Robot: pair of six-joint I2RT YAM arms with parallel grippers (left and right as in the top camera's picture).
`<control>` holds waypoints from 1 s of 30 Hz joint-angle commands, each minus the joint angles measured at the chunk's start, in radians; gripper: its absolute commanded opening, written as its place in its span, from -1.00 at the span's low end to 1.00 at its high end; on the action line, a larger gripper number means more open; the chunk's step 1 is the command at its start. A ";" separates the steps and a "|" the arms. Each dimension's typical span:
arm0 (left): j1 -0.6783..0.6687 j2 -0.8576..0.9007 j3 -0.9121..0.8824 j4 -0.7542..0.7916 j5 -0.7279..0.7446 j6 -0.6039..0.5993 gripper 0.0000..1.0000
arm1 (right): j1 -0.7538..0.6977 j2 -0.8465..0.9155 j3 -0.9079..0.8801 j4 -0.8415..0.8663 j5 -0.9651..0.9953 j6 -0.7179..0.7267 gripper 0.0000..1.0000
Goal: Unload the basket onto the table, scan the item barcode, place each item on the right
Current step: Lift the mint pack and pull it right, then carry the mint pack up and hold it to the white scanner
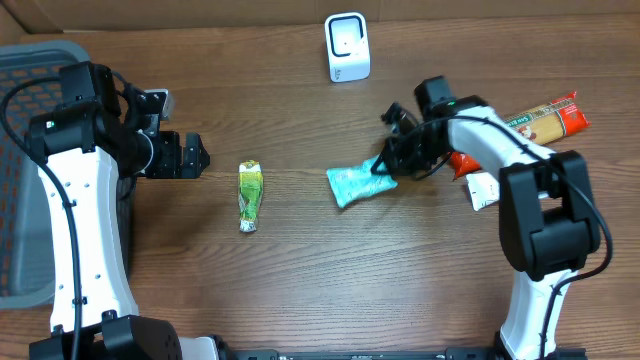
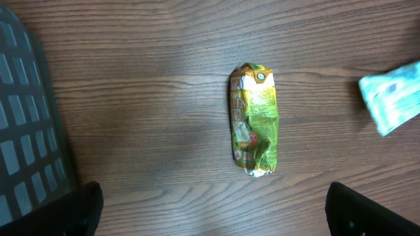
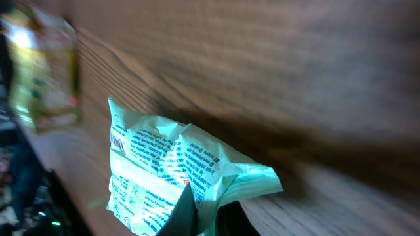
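Note:
A pale teal packet (image 1: 358,184) with printed text lies on the wooden table right of centre. My right gripper (image 1: 385,165) is shut on its right end. In the right wrist view the crumpled teal packet (image 3: 164,164) is pinched between the dark fingers of my right gripper (image 3: 207,210). A yellow-green packet (image 1: 250,195) lies flat left of centre. My left gripper (image 1: 195,155) hovers to its left, open and empty. The left wrist view shows the yellow-green packet (image 2: 254,121) ahead of the wide-apart left gripper (image 2: 213,210). A white barcode scanner (image 1: 347,47) stands at the back centre.
A grey mesh basket (image 1: 25,170) stands at the left edge, beside the left arm. Behind the right arm lie an orange pasta packet (image 1: 545,118), a red item (image 1: 465,165) and a small white item (image 1: 482,190).

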 commanded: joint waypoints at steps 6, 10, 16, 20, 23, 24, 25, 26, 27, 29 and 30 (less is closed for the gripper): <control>-0.002 -0.007 0.003 0.002 0.015 0.022 0.99 | -0.077 -0.180 0.047 -0.010 -0.113 0.000 -0.92; -0.002 -0.007 0.003 0.002 0.015 0.022 0.99 | -0.089 -0.257 0.047 -0.009 -0.055 0.058 -0.93; -0.002 -0.007 0.003 0.002 0.015 0.022 0.99 | -0.089 -0.371 0.047 -0.002 0.004 0.080 -0.93; -0.002 -0.007 0.003 0.002 0.015 0.022 0.99 | -0.089 -0.459 0.047 0.005 0.059 0.091 -0.92; -0.002 -0.007 0.003 0.002 0.015 0.022 0.99 | -0.089 -0.521 0.047 0.006 0.097 0.092 -0.93; -0.002 -0.007 0.003 0.002 0.015 0.022 0.99 | -0.089 -0.537 0.047 0.005 0.108 0.095 -0.93; -0.002 -0.007 0.003 0.002 0.015 0.022 0.99 | -0.089 -0.554 0.047 0.005 0.127 0.109 -0.93; -0.002 -0.007 0.003 0.002 0.015 0.022 0.99 | -0.089 -0.567 0.047 0.005 0.140 0.114 -0.93; -0.002 -0.007 0.003 0.002 0.015 0.022 0.99 | -0.089 -0.578 0.047 0.005 0.148 0.114 -0.93; -0.002 -0.007 0.003 0.002 0.015 0.022 0.99 | -0.089 -0.589 0.047 0.005 0.150 0.114 -0.93; -0.002 -0.007 0.003 0.002 0.015 0.022 0.99 | -0.089 -0.590 0.047 0.005 0.150 0.114 -0.93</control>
